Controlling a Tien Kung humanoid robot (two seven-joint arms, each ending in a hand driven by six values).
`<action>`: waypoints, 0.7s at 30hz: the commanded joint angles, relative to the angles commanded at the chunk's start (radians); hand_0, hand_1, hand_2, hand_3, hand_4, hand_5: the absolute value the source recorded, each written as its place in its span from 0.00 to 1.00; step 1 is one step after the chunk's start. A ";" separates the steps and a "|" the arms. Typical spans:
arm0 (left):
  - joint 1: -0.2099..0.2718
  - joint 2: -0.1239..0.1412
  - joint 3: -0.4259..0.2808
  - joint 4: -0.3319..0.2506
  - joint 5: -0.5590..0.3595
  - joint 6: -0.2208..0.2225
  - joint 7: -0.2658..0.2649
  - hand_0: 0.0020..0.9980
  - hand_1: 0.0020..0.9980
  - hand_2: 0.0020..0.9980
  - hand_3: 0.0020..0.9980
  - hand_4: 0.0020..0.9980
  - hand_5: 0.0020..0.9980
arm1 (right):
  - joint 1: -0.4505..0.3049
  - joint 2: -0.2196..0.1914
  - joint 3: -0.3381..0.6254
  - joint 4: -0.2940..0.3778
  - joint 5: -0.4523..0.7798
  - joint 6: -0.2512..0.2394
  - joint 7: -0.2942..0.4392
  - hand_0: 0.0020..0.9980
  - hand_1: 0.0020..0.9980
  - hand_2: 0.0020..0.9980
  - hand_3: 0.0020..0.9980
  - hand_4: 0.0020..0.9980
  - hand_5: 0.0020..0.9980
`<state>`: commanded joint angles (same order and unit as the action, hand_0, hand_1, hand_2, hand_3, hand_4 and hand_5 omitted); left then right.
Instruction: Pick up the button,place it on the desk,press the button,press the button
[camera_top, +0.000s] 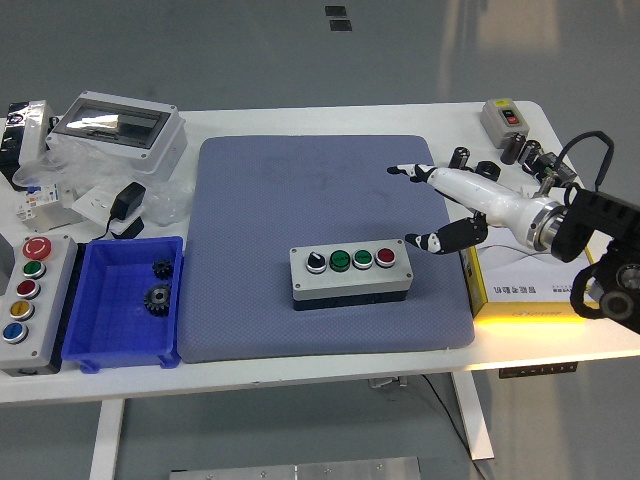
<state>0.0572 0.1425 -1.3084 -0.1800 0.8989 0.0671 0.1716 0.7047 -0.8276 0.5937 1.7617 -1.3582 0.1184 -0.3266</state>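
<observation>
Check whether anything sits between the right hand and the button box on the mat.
Nothing visible does. The right hand hovers open over the blue mat, up and to the right of the button box; only bare mat lies between them. The small black parts lie off the mat behind the hand.

Button box (350, 276): grey rectangular case, darker base, lying flat on blue-grey mat (300, 180), toward mat's front-right part, long side roughly parallel to table's near edge. Four controls in row on top face: black knob with white mark (315, 261) at left, green button (339, 260), second green button (362, 259), red button (385, 257) at right. Nothing touching box. My hand clear of it.
</observation>
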 joint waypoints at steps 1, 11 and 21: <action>0.000 0.001 -0.001 0.000 0.001 0.000 0.000 0.65 0.63 0.62 0.69 0.82 0.23 | 0.016 -0.003 -0.012 0.003 0.019 0.035 -0.027 1.00 0.97 1.00 1.00 0.70 0.06; -0.001 0.007 -0.002 0.000 0.002 0.002 0.003 0.65 0.63 0.62 0.68 0.82 0.23 | 0.141 0.019 -0.033 0.017 0.186 0.311 -0.189 0.78 0.84 0.86 1.00 0.66 0.13; -0.002 0.008 -0.001 0.000 0.002 0.002 0.005 0.65 0.63 0.62 0.68 0.82 0.23 | 0.184 0.084 -0.099 -0.043 0.179 0.331 -0.210 0.04 0.13 0.26 1.00 0.33 0.01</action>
<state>0.0547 0.1509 -1.3096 -0.1800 0.9007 0.0691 0.1762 0.8887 -0.7440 0.4951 1.7185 -1.1789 0.4494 -0.5369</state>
